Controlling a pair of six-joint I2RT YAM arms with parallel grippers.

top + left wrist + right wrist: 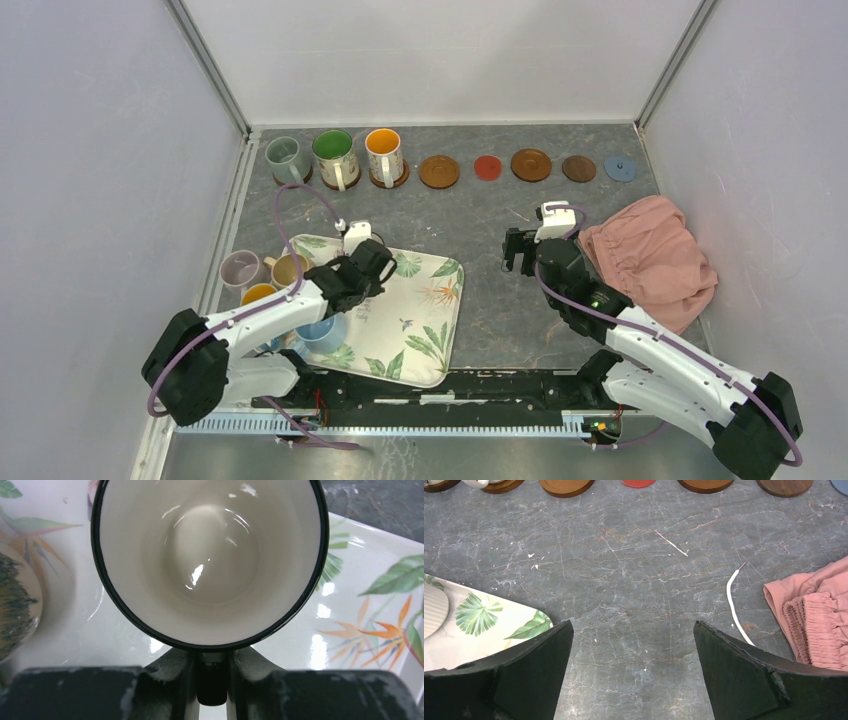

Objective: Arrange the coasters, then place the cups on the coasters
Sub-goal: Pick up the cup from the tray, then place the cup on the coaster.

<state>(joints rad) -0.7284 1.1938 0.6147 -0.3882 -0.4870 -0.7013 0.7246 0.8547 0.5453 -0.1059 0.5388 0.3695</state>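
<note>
My left gripper (364,262) hangs over the leaf-print tray (425,300), shut on the dark handle (211,677) of the cream cup with a dark rim (210,555). That cup is held upright and empty just above the tray. Three cups sit on coasters at the back left: grey-green (286,156), floral (336,155) and orange-inside (384,152). To their right lie bare coasters: brown (439,171), red (487,167), brown (531,164), dark brown (578,168) and grey-blue (620,167). My right gripper (519,250) stands open over bare table (633,645).
A pale pink cup (240,268), a tan cup (289,268), an orange-inside cup (258,295) and a light blue cup (320,330) crowd the tray's left side. A pink cloth (650,260) lies at the right. A thin white strip (734,605) lies beside the cloth.
</note>
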